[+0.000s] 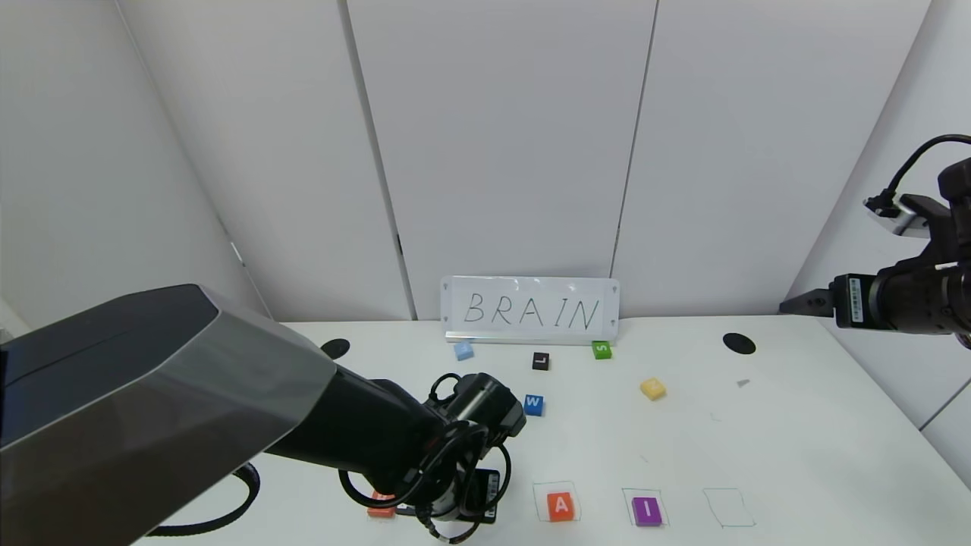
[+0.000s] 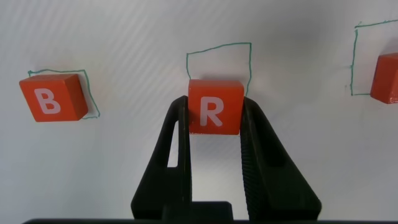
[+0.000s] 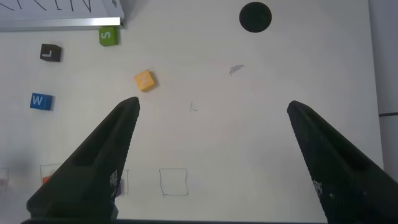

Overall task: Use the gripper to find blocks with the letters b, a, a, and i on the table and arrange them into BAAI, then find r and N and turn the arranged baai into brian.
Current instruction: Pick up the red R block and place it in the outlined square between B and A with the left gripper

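The left arm point(image 1: 227, 409) reaches forward and down across the near left of the table, its wrist bent so the left gripper point(image 2: 214, 118) points at the tabletop, looped with black cable. Its two black fingers point(image 2: 176, 143) are closed on the sides of the R tile point(image 2: 215, 107), one finger pressed against each flank, the tile sitting at the fingertips. The right arm point(image 1: 903, 299) hangs raised at the far right, level and well above the table. The right gripper point(image 3: 211, 143) has its fingers spread wide apart, holding nothing.
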`<state>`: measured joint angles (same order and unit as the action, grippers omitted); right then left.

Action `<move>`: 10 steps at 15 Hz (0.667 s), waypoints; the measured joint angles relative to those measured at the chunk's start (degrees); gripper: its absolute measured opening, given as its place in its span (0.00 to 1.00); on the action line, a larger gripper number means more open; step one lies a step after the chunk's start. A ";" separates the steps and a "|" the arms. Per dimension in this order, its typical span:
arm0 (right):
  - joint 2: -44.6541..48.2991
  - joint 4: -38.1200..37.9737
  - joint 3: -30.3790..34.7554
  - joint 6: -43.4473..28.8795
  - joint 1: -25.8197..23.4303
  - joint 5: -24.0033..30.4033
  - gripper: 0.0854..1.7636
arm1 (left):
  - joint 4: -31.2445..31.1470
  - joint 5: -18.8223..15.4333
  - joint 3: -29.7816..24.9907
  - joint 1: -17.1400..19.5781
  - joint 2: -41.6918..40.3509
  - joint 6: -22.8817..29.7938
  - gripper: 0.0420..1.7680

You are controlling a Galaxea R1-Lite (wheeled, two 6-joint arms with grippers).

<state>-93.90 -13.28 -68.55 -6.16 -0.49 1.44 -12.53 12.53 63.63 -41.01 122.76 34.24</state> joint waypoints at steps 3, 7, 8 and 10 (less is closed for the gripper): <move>-0.02 0.01 0.06 0.00 0.13 -0.02 0.97 | 2.17 -0.11 0.06 -0.35 1.27 0.00 0.27; -0.04 0.04 0.09 0.00 0.11 -0.05 0.97 | 3.23 -0.09 -0.30 -0.66 2.35 -0.12 0.27; -0.04 0.01 0.09 0.00 0.13 -0.05 0.97 | 3.23 -0.09 -0.38 -0.69 2.49 -0.11 0.27; -0.02 0.01 0.09 0.02 0.13 -0.07 0.97 | 3.23 -0.09 -0.41 -0.72 2.68 -0.11 0.27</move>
<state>-93.93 -13.26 -68.46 -6.13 -0.35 1.37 -9.30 12.45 63.22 -41.73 125.44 34.13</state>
